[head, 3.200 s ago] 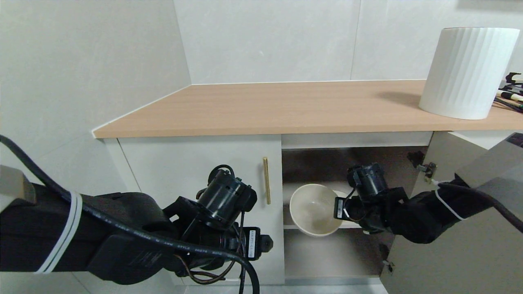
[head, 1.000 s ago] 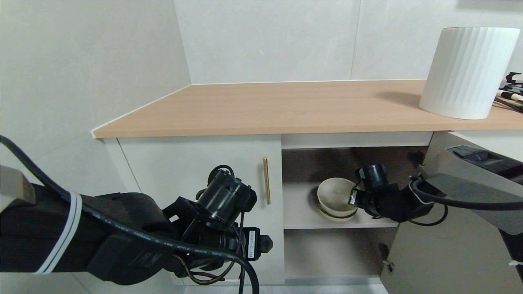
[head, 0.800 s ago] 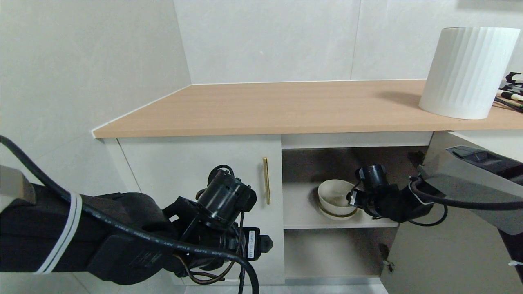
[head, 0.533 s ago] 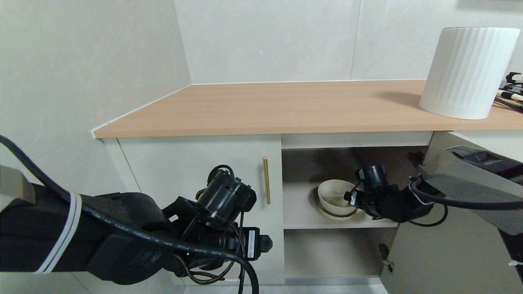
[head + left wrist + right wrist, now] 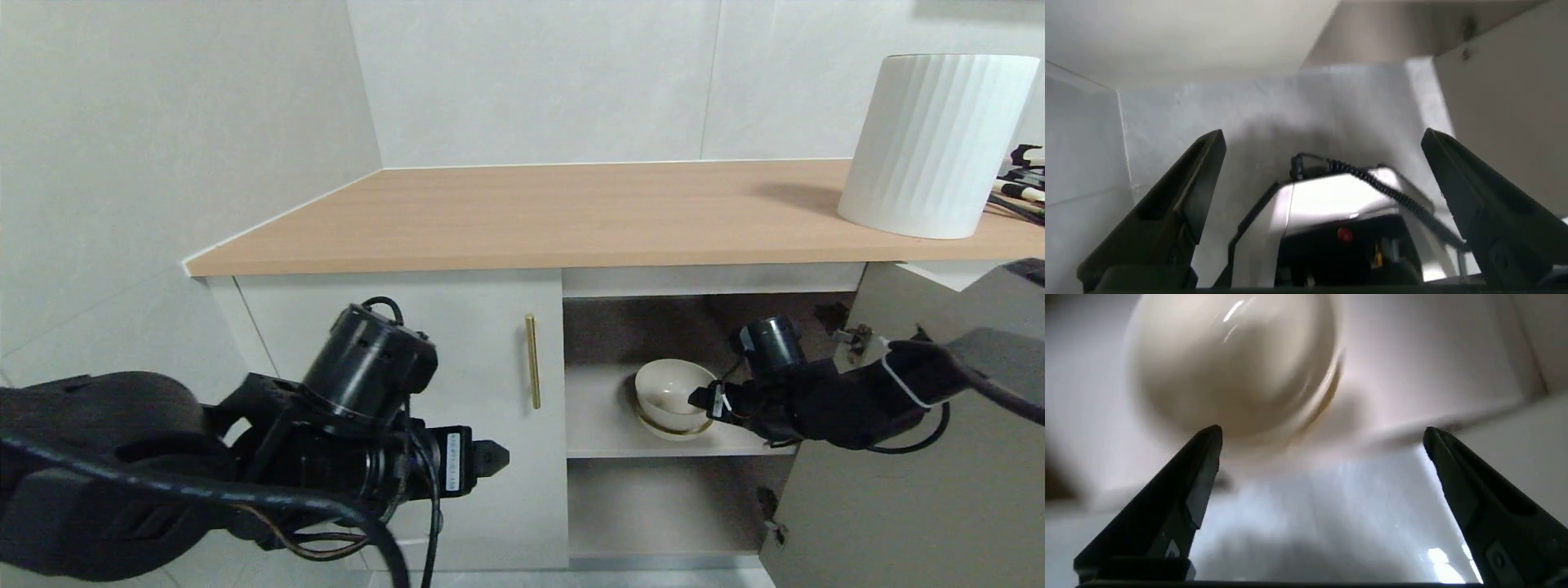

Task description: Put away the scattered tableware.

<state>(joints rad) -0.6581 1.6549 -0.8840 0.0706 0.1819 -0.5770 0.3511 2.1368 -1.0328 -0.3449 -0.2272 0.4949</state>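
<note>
A cream bowl point(image 5: 668, 390) rests on the middle shelf point(image 5: 600, 425) of the open cabinet, nested in another dish with a darker rim. My right gripper point(image 5: 704, 399) hovers just to the right of the bowl, at the cabinet opening. In the right wrist view the bowl point(image 5: 1237, 367) lies ahead of the right gripper point(image 5: 1320, 437), which is open and holds nothing. My left gripper point(image 5: 488, 458) hangs low in front of the closed left door; in its wrist view the left gripper point(image 5: 1323, 139) is open and empty, facing the floor.
The closed left door carries a brass handle point(image 5: 531, 361). The right door point(image 5: 898, 474) stands swung open beside my right arm. A tall white ribbed container point(image 5: 935, 147) and some pens point(image 5: 1020, 192) sit on the wooden countertop point(image 5: 571, 212). The lower shelf point(image 5: 661, 506) is bare.
The right gripper carried the bowl into the cabinet, set it on the dish, let go and drew back to the right. The left arm shifted left and turned.
</note>
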